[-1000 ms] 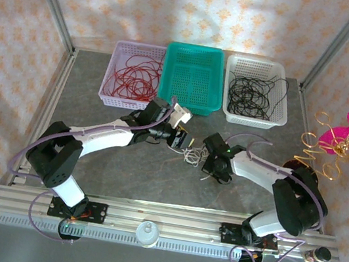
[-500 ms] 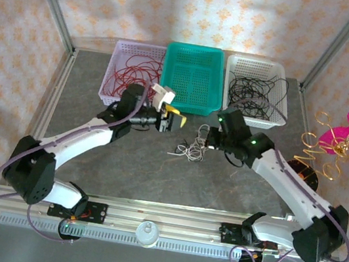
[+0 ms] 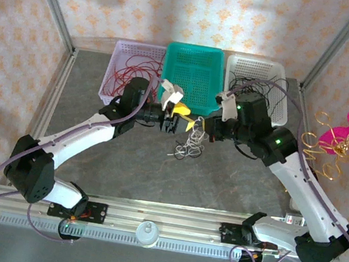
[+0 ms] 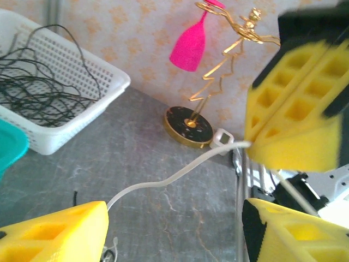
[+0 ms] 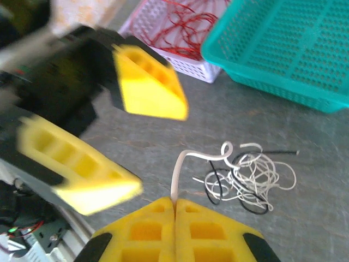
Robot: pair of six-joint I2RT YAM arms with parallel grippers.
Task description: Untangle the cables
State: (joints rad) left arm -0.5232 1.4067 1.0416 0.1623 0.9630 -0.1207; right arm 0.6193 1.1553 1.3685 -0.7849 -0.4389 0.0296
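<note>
Nearest to the arm bases, in the middle of the top view, the clump of cables (image 3: 188, 148) lies on the table (image 3: 123, 163). It is made of white strands mixed with a few black ones. One white cable (image 5: 177, 172) goes up out of the clump to the right gripper (image 3: 199, 127), which hangs just above it and a little to the right.

In the right wrist view the yellow fingers (image 5: 207, 229) of this gripper are pressed together at the bottom edge, and the white cable is pinched between them. From the pinch it rises, curls, and drops to the clump in the right part of the frame.

The left gripper (image 3: 181, 115) is just to the left of the right one, almost tip to tip. Its jaws stand apart and hold nothing. In the left wrist view the white cable slants from the upper right down to the lower left. It lies beyond the left fingertips, not between them.

I judge the left arm is the nearer one to take this free stretch. However, the cable runs more along the line from finger to finger than across it, so the wrist may need a turn.

Farthest, along the top, stand the lilac basket (image 3: 122, 101) with red cables (image 3: 133, 75), the teal basket (image 3: 193, 74), and the white basket (image 3: 256, 121) with black cables (image 3: 253, 94).
</note>
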